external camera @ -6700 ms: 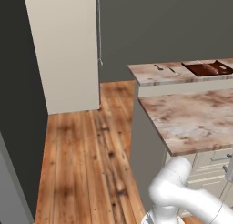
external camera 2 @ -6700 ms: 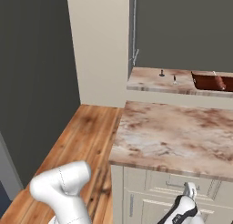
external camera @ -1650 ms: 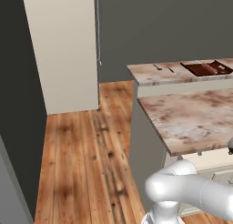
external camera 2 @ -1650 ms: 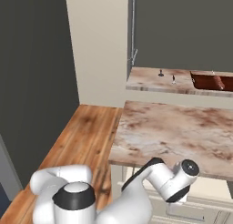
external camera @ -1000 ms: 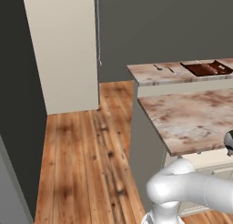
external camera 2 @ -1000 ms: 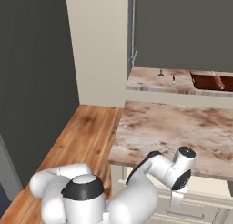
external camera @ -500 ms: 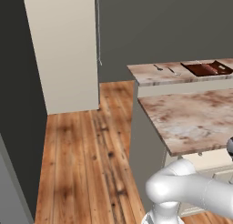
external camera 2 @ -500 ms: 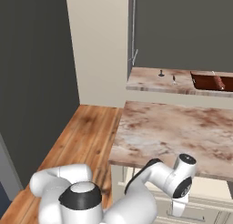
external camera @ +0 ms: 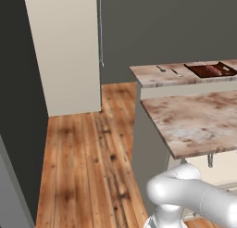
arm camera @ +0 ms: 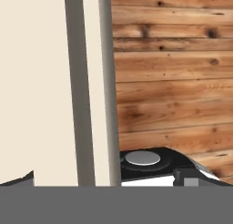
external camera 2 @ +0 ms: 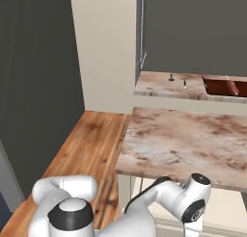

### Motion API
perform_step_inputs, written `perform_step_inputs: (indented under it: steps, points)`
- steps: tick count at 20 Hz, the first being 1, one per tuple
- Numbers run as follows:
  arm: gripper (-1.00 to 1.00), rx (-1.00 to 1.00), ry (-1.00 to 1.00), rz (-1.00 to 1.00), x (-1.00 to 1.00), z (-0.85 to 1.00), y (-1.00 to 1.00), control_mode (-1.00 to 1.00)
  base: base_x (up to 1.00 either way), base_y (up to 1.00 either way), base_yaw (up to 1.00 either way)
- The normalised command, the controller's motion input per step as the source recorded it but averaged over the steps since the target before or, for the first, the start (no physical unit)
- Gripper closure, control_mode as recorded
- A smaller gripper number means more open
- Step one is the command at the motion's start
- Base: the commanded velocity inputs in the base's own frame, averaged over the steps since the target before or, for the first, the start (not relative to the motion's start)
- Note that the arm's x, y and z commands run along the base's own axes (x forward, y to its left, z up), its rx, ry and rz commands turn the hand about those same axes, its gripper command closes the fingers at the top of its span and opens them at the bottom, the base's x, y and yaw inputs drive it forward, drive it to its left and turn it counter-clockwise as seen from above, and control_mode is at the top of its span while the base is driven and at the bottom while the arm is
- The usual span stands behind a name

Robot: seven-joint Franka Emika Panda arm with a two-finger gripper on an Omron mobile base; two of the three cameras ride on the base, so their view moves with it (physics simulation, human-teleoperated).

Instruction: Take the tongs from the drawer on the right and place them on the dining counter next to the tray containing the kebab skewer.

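From the left base view you see the dining counter [external camera: 185, 76] at the far right, beyond the nearer marbled counter [external camera: 194, 123], which serves as your landmark. On the far slab sits the tray [external camera: 212, 69], dark reddish-brown, with two small dark items just to its left. Under the near counter's front edge an open cream drawer shows the metal tongs [external camera: 210, 160]. No tongs lie beside the tray, so judge the task barely begun: the drawer is visibly open, nothing has been lifted, and the carry and placement are all ahead.

The right base view gives you what the left cannot: the wrist [external camera 2: 195, 207] reaching down below the near counter's front edge, toward the cabinet face. The fingers themselves are cut off at the bottom of the picture. The tray [external camera 2: 226, 85] shows here too, behind the near counter at the far right.

The hand view looks along a cream cabinet panel [arm camera: 41, 86] with a grey vertical strip, and the wood floor [arm camera: 173, 68] past it. The fingertips are not clear here; count the jaws as spread wide with nothing in them. The tongs are still in the drawer.
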Motion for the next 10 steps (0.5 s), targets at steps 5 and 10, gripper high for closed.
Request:
perform_step_inputs:
  steps: [5,10]
  points:
    - [-1.0,0.0,0.04,0.0,-1.0,-0.11,-0.05,-1.0,0.0,0.0,0.0]
    - [-1.0,0.0,0.13,0.0,-0.96,0.0,-0.01,-1.0,0.0,0.0,0.0]
